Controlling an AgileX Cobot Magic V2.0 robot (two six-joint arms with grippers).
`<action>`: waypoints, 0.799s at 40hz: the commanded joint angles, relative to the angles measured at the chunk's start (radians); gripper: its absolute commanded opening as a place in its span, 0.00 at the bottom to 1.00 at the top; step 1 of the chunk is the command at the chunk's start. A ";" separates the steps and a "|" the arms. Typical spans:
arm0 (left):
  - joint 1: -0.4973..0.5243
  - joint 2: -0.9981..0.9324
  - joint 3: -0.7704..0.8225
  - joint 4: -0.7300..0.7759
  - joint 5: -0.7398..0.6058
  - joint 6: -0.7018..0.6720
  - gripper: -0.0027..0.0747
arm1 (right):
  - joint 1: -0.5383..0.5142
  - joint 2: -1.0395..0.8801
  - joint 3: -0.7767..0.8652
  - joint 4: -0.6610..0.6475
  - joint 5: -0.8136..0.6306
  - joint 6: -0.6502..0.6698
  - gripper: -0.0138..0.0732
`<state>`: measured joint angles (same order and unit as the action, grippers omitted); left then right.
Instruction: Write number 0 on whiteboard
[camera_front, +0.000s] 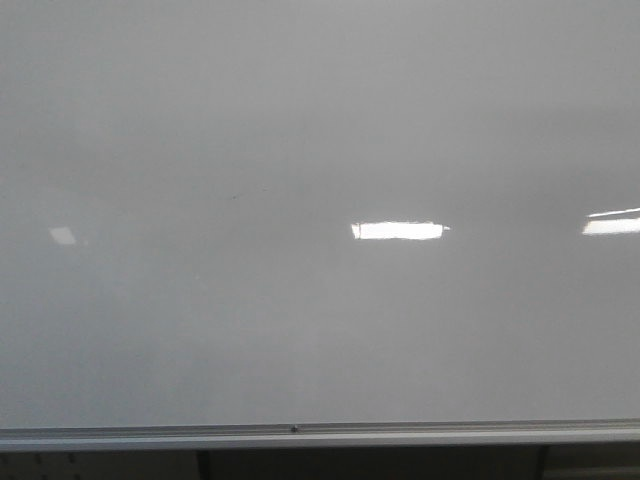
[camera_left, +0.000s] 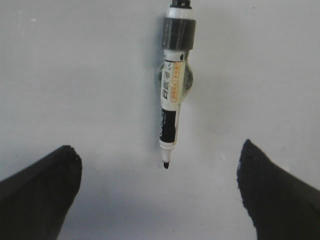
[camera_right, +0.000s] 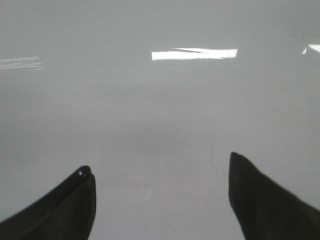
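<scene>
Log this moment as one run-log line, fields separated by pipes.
whiteboard: blank, no 0 | marker: uncapped, ahead of left gripper, ungrasped | left: open | right gripper: open, empty

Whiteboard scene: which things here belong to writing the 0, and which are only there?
For the job:
- whiteboard, no 0 drawn yet
- marker, uncapped, between the open left fingers

Only there:
- light reflections
- idle, open right fingers

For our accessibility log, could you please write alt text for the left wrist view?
A marker with a white, labelled barrel and bare black tip lies on a pale surface, centred ahead of the open left pincer. Its two dark fingers sit wide apart, touching nothing.
</scene>
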<state>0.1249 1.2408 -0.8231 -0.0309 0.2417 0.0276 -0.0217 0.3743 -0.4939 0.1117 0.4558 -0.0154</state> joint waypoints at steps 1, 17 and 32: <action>0.002 0.059 -0.077 0.012 -0.081 -0.004 0.81 | -0.007 0.015 -0.035 0.006 -0.069 -0.001 0.82; 0.002 0.283 -0.217 0.039 -0.094 -0.004 0.81 | -0.007 0.015 -0.035 0.006 -0.056 -0.001 0.82; 0.002 0.332 -0.220 0.031 -0.111 -0.004 0.74 | -0.007 0.015 -0.035 0.006 -0.054 -0.001 0.82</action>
<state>0.1249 1.5923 -1.0081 0.0098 0.2121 0.0276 -0.0217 0.3743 -0.4939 0.1132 0.4747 -0.0154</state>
